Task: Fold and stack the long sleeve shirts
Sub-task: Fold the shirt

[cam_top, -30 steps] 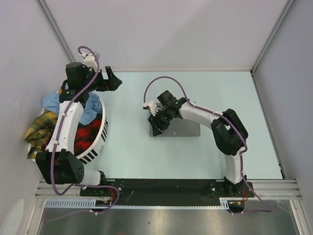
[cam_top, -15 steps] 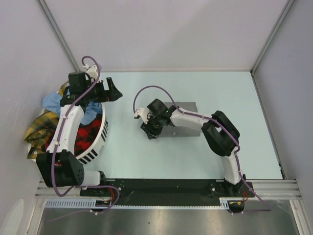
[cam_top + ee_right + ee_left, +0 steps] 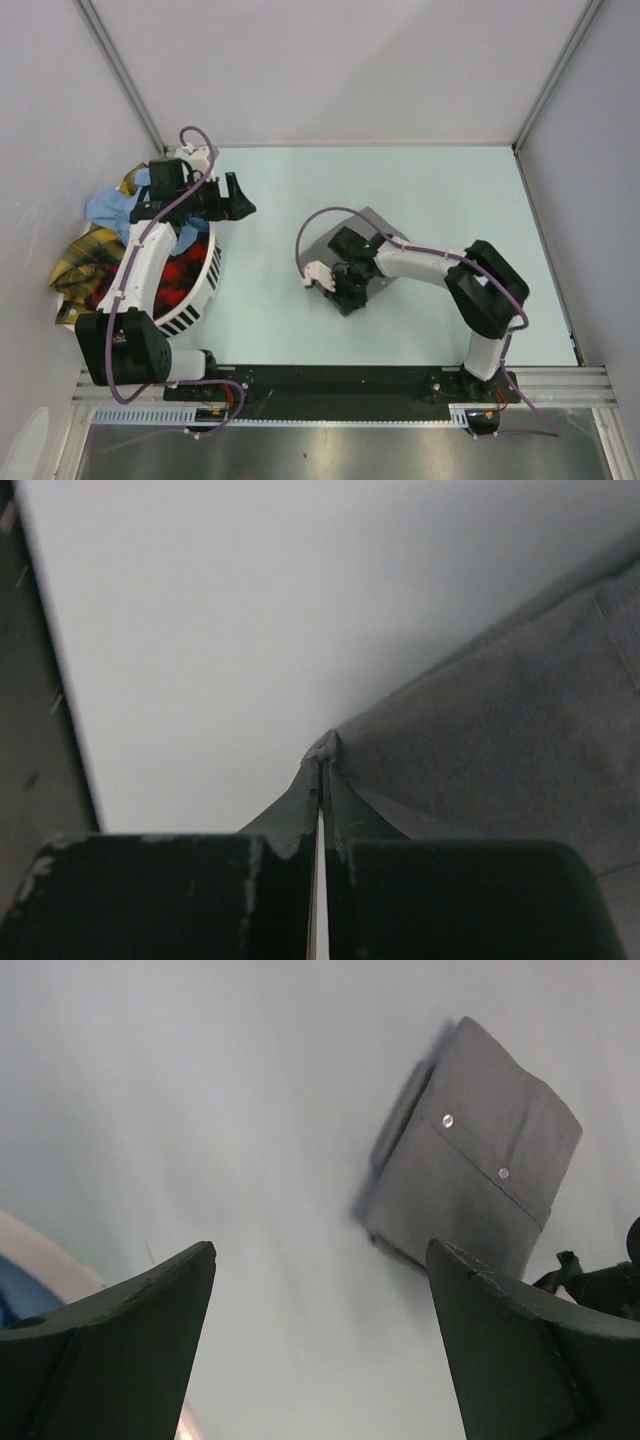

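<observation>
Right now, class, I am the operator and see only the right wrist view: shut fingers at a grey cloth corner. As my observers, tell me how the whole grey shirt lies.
Observer: The grey shirt lies on the table as a folded rectangle, skewed to the table edges, with two buttons showing on top.
Operator: Where is the other gripper?
Observer: The left gripper hangs open, apart from the shirt, near the white basket.
Operator: Anything left to fold?
Observer: Yes. The basket holds a red-and-black plaid shirt, and a light blue shirt and a yellow plaid shirt spill over its left side.
</observation>
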Controlling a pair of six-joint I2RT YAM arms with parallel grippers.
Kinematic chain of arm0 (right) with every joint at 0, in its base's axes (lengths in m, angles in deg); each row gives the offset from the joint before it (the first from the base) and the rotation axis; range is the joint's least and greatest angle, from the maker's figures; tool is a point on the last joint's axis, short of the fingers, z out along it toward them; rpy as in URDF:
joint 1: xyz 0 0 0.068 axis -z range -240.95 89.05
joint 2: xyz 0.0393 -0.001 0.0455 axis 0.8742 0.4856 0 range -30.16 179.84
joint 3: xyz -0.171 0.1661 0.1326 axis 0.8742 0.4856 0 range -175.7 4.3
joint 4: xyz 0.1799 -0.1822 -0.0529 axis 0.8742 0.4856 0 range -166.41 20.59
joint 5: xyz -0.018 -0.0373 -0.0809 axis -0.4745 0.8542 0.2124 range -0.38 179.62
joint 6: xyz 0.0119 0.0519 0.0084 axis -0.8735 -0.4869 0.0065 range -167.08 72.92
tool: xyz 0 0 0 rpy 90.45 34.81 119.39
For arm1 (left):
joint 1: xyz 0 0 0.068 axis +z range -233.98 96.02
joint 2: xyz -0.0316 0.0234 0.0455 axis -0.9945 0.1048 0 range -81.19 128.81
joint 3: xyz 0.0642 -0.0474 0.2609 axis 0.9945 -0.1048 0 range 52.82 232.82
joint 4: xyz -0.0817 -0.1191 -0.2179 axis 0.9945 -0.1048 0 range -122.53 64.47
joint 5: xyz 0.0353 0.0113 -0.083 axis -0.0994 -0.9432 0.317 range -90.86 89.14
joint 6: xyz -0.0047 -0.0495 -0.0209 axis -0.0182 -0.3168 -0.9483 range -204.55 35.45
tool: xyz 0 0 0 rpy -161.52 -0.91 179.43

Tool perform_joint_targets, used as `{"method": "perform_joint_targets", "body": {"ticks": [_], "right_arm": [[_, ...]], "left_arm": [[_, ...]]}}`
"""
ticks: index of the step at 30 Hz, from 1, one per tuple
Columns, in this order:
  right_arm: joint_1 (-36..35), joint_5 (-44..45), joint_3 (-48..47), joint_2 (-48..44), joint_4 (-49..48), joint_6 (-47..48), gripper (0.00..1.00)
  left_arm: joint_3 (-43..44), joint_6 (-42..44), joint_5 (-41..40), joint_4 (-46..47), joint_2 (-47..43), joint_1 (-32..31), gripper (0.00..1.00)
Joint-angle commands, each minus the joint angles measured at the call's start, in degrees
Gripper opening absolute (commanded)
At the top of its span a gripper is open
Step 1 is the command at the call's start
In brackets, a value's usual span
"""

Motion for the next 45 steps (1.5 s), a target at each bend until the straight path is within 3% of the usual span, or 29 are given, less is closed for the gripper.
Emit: {"method": "perform_joint_targets", "body": {"ticks": [1,5,6,7,8,11,15,21,25,36,40,43,44,45], "right_arm": [[1.1,-5.9,8.5,-8.6,22.5,17.4,0.00],[3.2,-1.7,16.2,-15.5,30.1,29.8,0.01],[4.7,-0.4,17.3,-16.5,30.3,30.6,0.05],[6.1,0.9,18.5,-17.8,30.6,31.0,0.13],[7.5,0.9,18.3,-19.0,30.8,31.0,0.42],[13.5,-2.4,12.5,-21.7,32.6,26.6,0.69],[21.1,-10.8,3.9,-18.5,34.8,18.3,0.70],[25.5,-10.9,2.1,-11.5,26.3,3.4,0.62],[27.1,-9.4,3.2,-5.4,20.3,-1.8,0.59],[29.6,-8.5,0.7,6.3,19.7,-4.0,0.52],[30.0,-8.9,0.8,6.1,19.8,-3.8,0.51],[30.8,-9.8,0.9,4.8,19.3,-5.5,0.53],[31.1,-10.3,0.9,4.3,19.3,-6.5,0.56],[31.7,-11.8,0.9,3.7,18.5,-7.7,0.58]], "left_arm": [[-1.9,2.2,4.1,2.3,0.5,-5.2,0.91],[-6.1,-2.2,5.3,6.1,4.6,-11.8,0.89],[-7.1,-3.8,6.4,8.9,5.6,-13.6,0.88],[-8.3,-5.6,7.6,10.8,6.7,-14.3,0.87],[-10.7,-9.3,10.8,12.6,7.8,-14.9,0.86],[-15.5,-17.0,14.3,21.3,12.3,-17.3,0.83],[-23.2,-26.0,15.6,35.3,15.1,-22.4,0.74],[-30.5,-36.0,9.1,44.0,17.7,-26.8,0.59],[-30.8,-37.7,6.4,44.6,21.8,-28.7,0.59],[-28.6,-40.7,7.2,52.6,31.3,-31.5,0.58],[-28.3,-41.4,7.6,54.9,32.3,-31.5,0.40],[-25.7,-36.7,6.8,47.6,28.4,-30.4,0.07],[-21.8,-34.3,5.7,39.3,26.9,-29.5,0.00],[-19.1,-31.1,2.7,33.9,25.3,-29.4,0.00]]}}
